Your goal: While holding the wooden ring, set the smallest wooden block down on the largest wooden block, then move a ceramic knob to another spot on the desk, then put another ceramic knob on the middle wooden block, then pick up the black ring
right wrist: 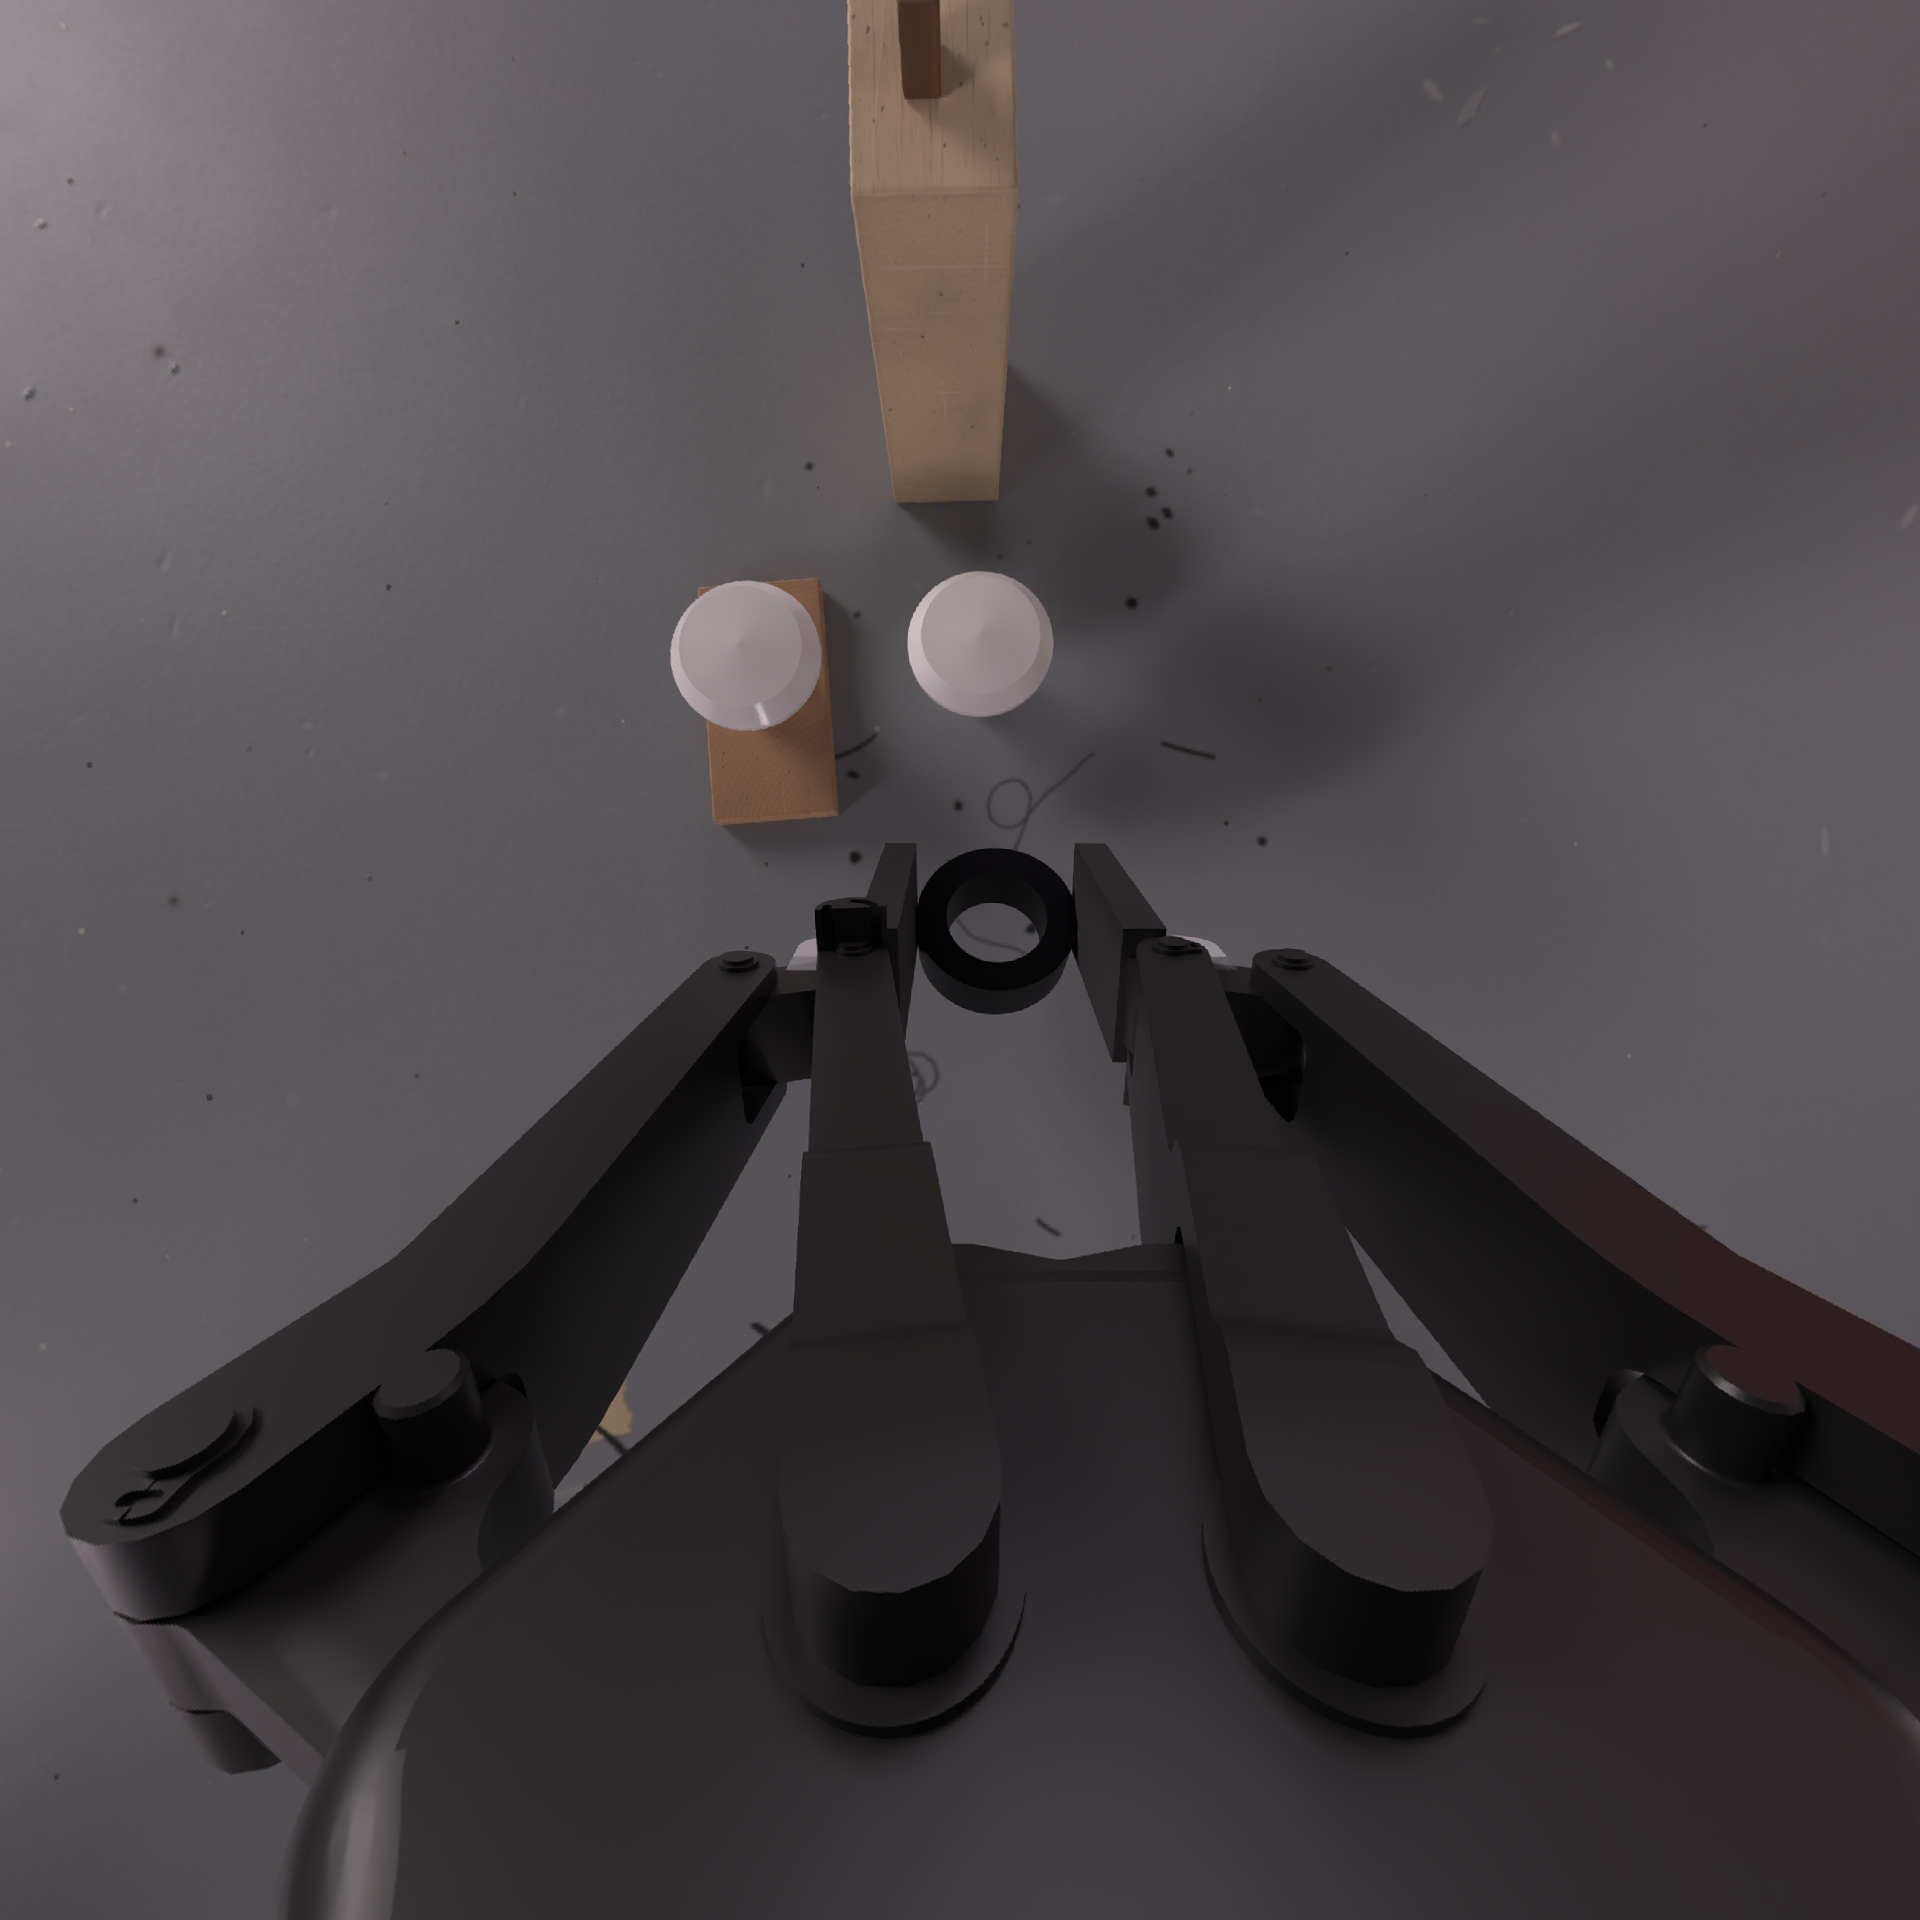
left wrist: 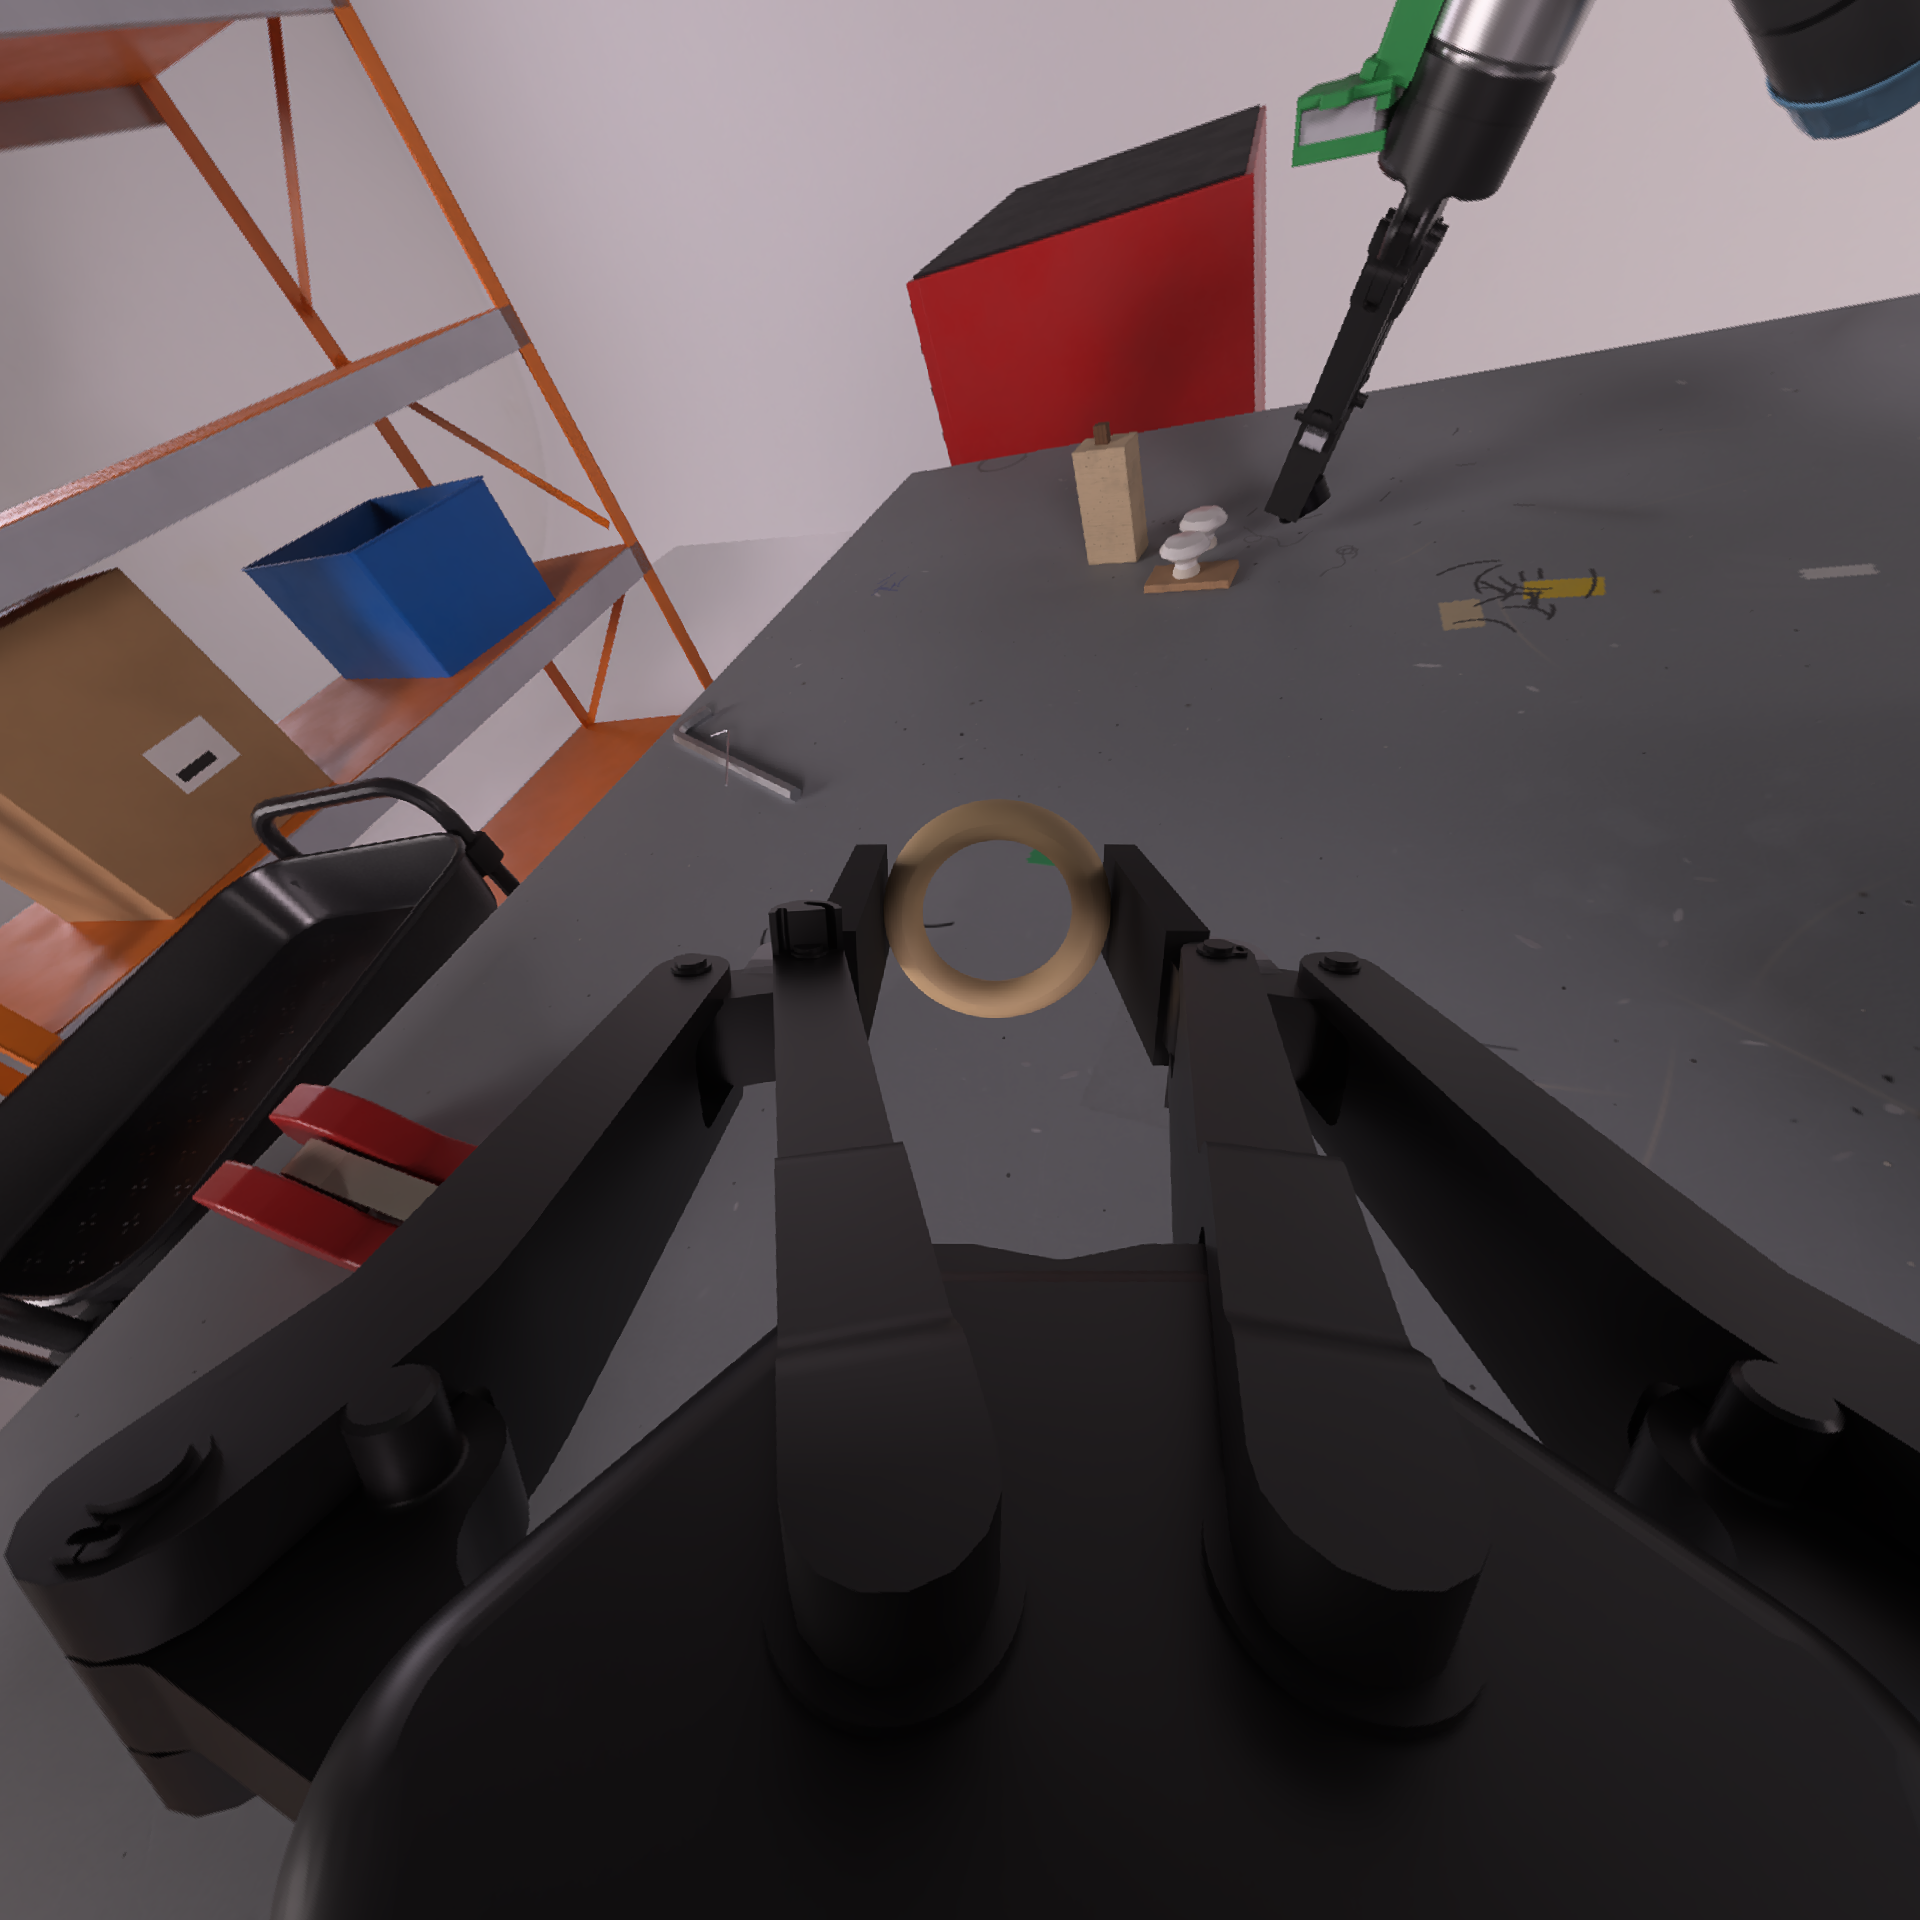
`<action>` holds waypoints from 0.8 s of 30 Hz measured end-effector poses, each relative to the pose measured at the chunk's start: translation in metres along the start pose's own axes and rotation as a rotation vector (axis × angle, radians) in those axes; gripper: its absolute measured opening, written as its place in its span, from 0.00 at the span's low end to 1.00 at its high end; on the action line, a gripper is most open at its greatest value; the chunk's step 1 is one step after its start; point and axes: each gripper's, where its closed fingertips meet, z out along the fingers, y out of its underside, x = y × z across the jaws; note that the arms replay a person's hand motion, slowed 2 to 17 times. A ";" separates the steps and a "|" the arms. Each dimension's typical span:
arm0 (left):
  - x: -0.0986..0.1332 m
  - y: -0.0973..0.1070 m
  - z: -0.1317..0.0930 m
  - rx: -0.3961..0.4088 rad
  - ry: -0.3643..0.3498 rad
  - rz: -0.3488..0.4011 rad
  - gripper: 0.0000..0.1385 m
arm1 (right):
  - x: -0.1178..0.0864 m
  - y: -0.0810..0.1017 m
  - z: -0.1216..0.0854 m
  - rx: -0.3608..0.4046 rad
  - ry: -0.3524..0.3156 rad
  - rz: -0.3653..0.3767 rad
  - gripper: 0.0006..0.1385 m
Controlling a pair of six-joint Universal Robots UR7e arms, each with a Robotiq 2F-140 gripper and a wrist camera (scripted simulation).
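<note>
My left gripper (left wrist: 992,904) is shut on the wooden ring (left wrist: 1075,940) and holds it above the desk. My right gripper (right wrist: 997,883) stands at desk level, its fingers closed against both sides of the black ring (right wrist: 940,945); it also shows far off in the left wrist view (left wrist: 1294,509). The largest wooden block (right wrist: 940,312) (left wrist: 1110,499) stands upright with the small dark block (right wrist: 920,47) (left wrist: 1103,431) on top. One white ceramic knob (right wrist: 743,655) (left wrist: 1184,556) sits on the flat middle block (right wrist: 774,774) (left wrist: 1195,579). The other knob (right wrist: 980,644) (left wrist: 1203,520) stands on the desk beside it.
A red and black box (left wrist: 1091,301) stands behind the grey desk (left wrist: 1351,831). To the left is an orange shelf (left wrist: 416,343) with a blue bin (left wrist: 405,577) and a cardboard box (left wrist: 114,748). A black basket (left wrist: 208,1039), a metal bracket (left wrist: 738,758) and tape scraps (left wrist: 1558,592) are nearby.
</note>
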 end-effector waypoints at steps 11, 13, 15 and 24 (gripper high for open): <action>0.000 0.001 0.001 -0.006 -0.001 0.000 0.40 | 0.001 0.002 0.006 -0.057 -0.001 0.018 0.29; 0.000 0.001 0.001 -0.006 -0.001 0.000 0.40 | 0.002 0.003 0.006 -0.071 -0.001 0.018 0.29; -0.001 0.001 0.001 -0.006 -0.001 -0.001 0.40 | 0.002 0.004 0.006 -0.088 0.000 0.016 0.29; -0.001 0.002 0.001 -0.008 -0.001 -0.001 0.40 | 0.001 0.009 0.007 -0.157 -0.020 0.009 0.29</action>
